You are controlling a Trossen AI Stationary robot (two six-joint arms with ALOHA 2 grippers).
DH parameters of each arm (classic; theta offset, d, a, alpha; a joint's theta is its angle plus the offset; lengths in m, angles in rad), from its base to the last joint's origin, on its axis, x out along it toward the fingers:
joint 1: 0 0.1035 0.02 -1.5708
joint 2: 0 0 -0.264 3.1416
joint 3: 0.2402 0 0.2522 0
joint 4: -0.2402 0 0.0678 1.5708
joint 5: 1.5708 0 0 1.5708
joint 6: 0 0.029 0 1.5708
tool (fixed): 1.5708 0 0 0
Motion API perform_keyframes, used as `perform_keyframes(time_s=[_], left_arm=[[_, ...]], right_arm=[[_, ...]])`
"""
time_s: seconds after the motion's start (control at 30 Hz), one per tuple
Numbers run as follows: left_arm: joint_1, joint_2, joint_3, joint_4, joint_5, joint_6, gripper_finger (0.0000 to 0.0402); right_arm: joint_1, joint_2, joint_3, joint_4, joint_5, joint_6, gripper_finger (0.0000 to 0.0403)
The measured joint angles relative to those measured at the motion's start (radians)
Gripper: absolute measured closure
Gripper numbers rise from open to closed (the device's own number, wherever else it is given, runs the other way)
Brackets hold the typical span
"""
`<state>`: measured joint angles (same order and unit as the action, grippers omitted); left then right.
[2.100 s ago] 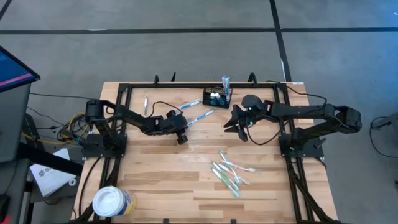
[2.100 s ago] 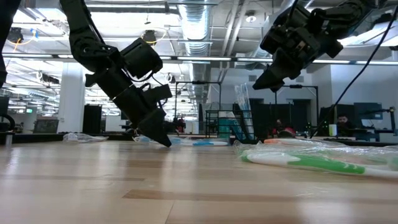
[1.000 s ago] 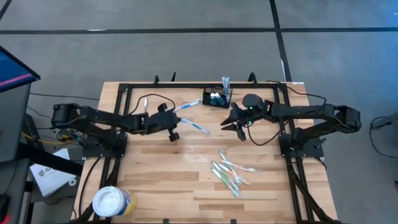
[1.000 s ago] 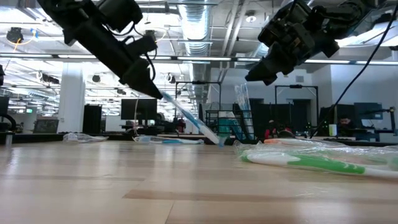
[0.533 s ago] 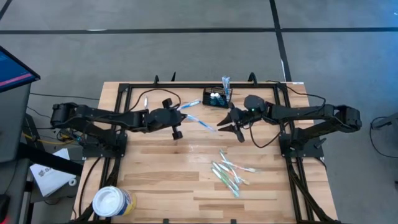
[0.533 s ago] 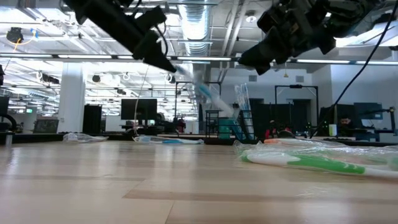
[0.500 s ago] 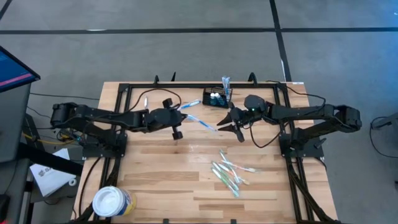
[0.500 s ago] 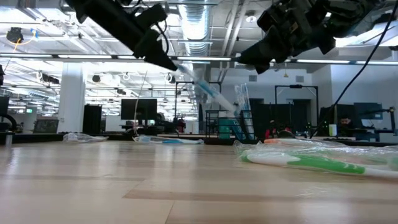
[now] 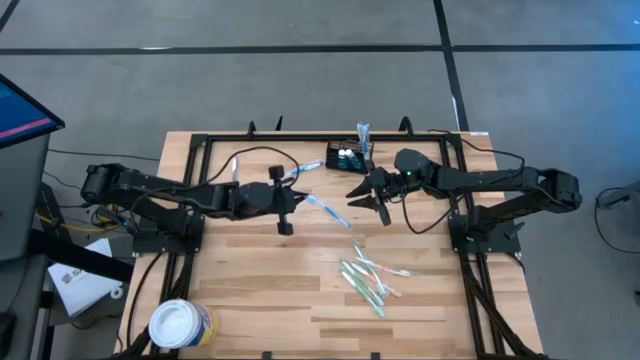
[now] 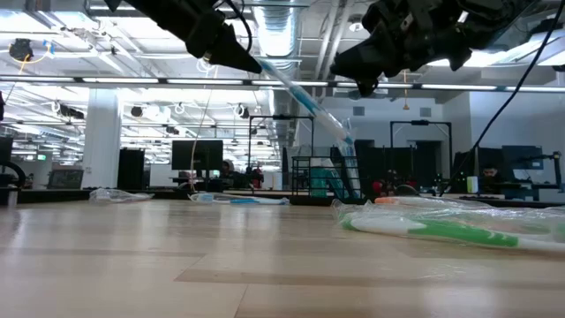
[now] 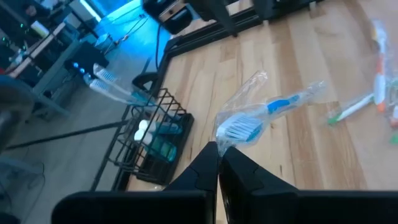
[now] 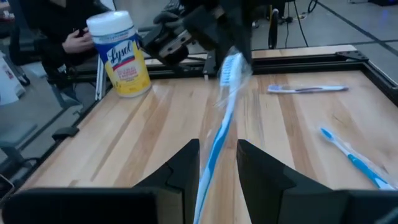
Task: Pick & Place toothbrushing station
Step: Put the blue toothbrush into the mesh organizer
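My left gripper (image 9: 292, 196) (image 11: 217, 154) is shut on a blue toothbrush (image 9: 322, 209) in a clear wrapper, held in the air over the table's middle. The toothbrush slants down toward my right gripper (image 9: 360, 196), which is open. In the right wrist view the toothbrush (image 12: 221, 140) shows between its two fingers (image 12: 185, 163), but they are still clear of it. The black wire-mesh caddy (image 9: 347, 157) (image 11: 151, 138) stands on the table at the far side, with a wrapped toothbrush (image 9: 362, 133) upright in it. My left gripper pinches the wrapped toothbrush at its bristle end (image 11: 231, 132) between its two shut fingers. The fingers slant down from the table's left. The toothbrush is lifted clear of the table and slants down away from the fingers, its handle end (image 10: 342, 134) lowest.
A heap of wrapped green and white toothbrushes (image 9: 368, 275) lies right of the middle. Single toothbrushes lie at the far side (image 9: 305, 168) (image 9: 235, 166). A round white tub (image 9: 180, 324) stands at the near left corner. A black frame (image 9: 200, 150) borders the table.
My left gripper has risen and gone toward the table's right with the toothbrush. The toothbrush's low end, which was on the table, is now lifted clear. My right gripper has gone toward the table's left, so its fingers now stand near the toothbrush.
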<state>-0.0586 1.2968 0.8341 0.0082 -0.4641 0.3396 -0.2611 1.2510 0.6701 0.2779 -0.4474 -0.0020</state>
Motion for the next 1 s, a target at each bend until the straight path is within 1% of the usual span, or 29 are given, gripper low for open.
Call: perform_keyframes(time_s=[0.13,0.33,0.5,0.67,0.83,0.93,1.0], left_arm=[[-0.025,0.0,0.0,0.027,0.0,0.048,0.0401],[-0.059,0.0,0.0,0.067,0.0,0.105,0.0401],[-0.085,0.0,0.0,0.074,0.0,0.133,0.0401],[-0.114,0.0,0.0,0.09,0.0,0.135,0.0401],[-0.127,0.008,0.002,0.097,-0.001,0.135,0.0401],[-0.127,0.018,0.002,0.098,-0.012,0.135,0.0401],[-0.127,0.028,0.002,0.087,-0.015,0.135,0.0401]], right_arm=[[0.0,0.0,0.002,0.0,-0.025,0.004,0.0305],[0.017,0.0,0.002,0.002,-0.028,0.021,0.0305],[0.038,0.0,0.002,0.035,-0.11,0.02,0.0305],[0.053,0.003,0.004,0.048,-0.118,0.019,0.0305],[0.057,0.079,0.052,0.034,-0.173,0.015,0.0301],[0.066,0.143,0.099,0.01,-0.202,-0.013,0.0288],[0.066,0.18,0.133,0.0,-0.239,-0.035,0.0275]])
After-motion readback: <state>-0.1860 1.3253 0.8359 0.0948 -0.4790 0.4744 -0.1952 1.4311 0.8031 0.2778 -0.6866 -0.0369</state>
